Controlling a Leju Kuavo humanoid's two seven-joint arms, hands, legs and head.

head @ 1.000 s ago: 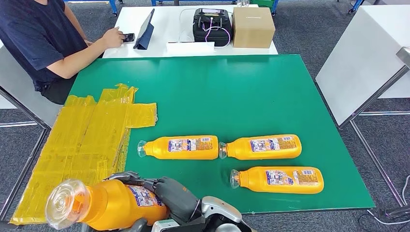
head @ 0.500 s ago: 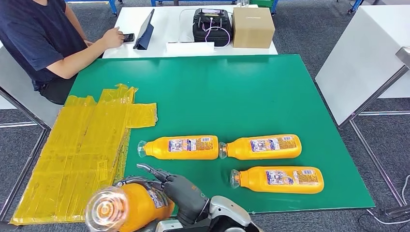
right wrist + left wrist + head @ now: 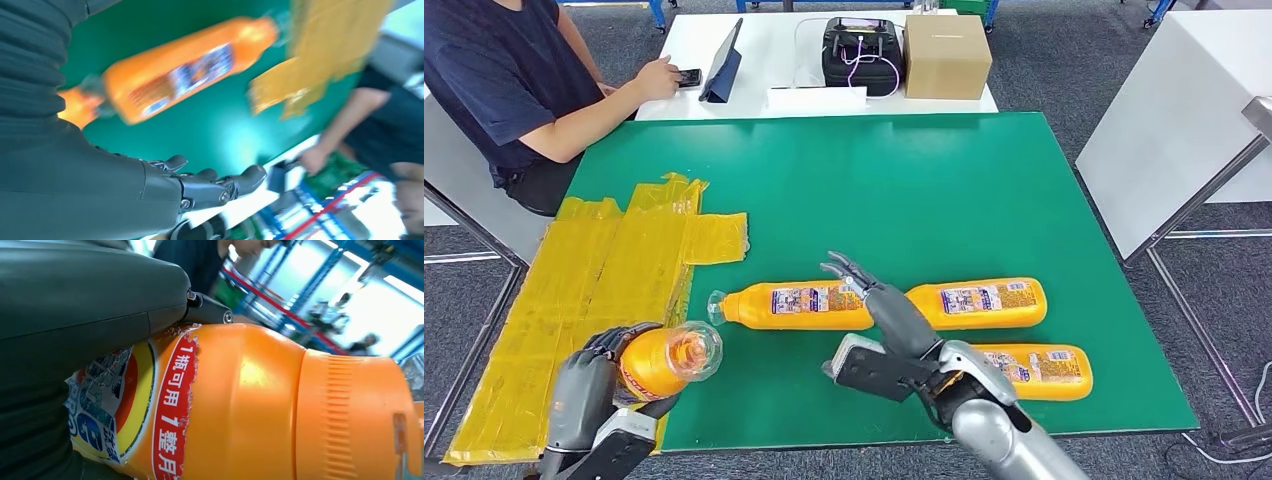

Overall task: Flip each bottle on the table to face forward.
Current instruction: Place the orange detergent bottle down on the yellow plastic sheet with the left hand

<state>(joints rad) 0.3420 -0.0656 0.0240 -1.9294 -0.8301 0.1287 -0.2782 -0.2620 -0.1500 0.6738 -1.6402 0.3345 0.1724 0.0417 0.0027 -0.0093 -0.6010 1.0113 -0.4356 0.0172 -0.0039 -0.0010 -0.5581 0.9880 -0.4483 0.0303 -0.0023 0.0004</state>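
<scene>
Three bottles (image 3: 799, 306) on green table (image 3: 924, 190) | left robot hand (image 3: 584, 395) grips fourth bottle (image 3: 656, 362) | right robot hand (image 3: 869, 295) spread, empty

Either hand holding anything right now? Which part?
Left hand grips an orange bottle around its labelled body, cap end free. Right hand is open, holding nothing.

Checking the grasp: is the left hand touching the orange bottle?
Touching. The left wrist view shows the left hand pressed against the orange bottle; the head view shows its fingers wrapped round it.
</scene>
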